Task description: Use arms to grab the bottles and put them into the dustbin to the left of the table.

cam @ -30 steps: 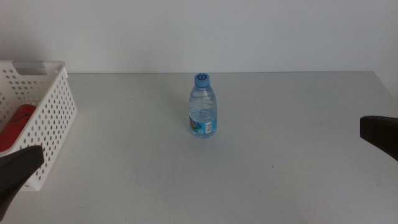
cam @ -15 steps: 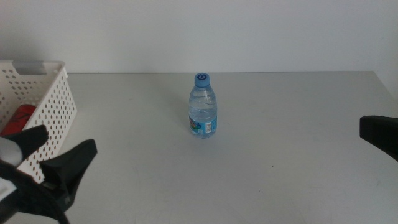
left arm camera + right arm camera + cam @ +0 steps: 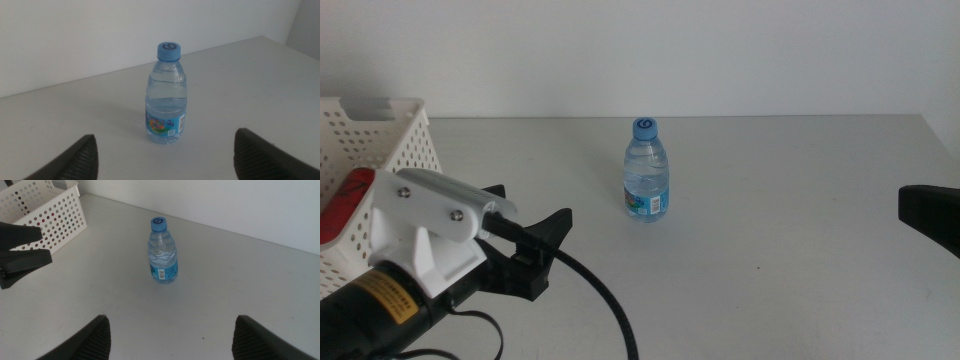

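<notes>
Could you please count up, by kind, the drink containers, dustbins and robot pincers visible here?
Water bottle, upright on the table: 1
Red can, inside the dustbin: 1
White perforated dustbin: 1
Pincers: 2 - the left pincer open and pointing at the bottle, the right pincer waiting at the table's right edge
Total: 5

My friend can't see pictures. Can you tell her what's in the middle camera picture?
A small water bottle with a blue cap stands upright in the middle of a pale table. The left gripper, jaws open, points at it from the left, past a white dustbin. The right gripper waits at the right edge.
</notes>
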`<control>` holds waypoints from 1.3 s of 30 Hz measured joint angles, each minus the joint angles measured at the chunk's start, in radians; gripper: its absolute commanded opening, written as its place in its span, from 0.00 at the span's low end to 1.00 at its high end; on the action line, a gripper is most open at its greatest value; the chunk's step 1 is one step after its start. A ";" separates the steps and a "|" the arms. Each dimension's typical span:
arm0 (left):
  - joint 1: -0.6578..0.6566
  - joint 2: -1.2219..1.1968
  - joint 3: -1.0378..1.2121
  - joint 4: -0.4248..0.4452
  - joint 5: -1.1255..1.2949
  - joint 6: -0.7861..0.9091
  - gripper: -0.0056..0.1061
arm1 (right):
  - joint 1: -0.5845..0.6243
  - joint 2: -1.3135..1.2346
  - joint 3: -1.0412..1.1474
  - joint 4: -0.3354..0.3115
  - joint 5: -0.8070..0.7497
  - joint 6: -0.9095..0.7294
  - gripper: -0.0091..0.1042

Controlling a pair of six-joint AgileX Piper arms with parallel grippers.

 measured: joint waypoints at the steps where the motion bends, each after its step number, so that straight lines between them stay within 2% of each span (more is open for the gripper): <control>1: 0.000 0.033 -0.006 0.013 -0.027 -0.014 0.87 | 0.000 0.000 0.000 0.000 0.000 0.000 0.62; 16: 0.000 0.458 -0.319 0.086 -0.099 -0.047 0.87 | 0.000 0.000 0.000 0.000 0.000 0.000 0.62; 28: 0.000 0.710 -0.552 0.094 -0.099 -0.047 0.87 | 0.000 0.000 0.000 0.000 0.000 0.000 0.62; 39: 0.023 0.892 -0.670 0.096 -0.128 -0.048 0.87 | 0.000 0.000 0.000 0.000 -0.001 0.000 0.62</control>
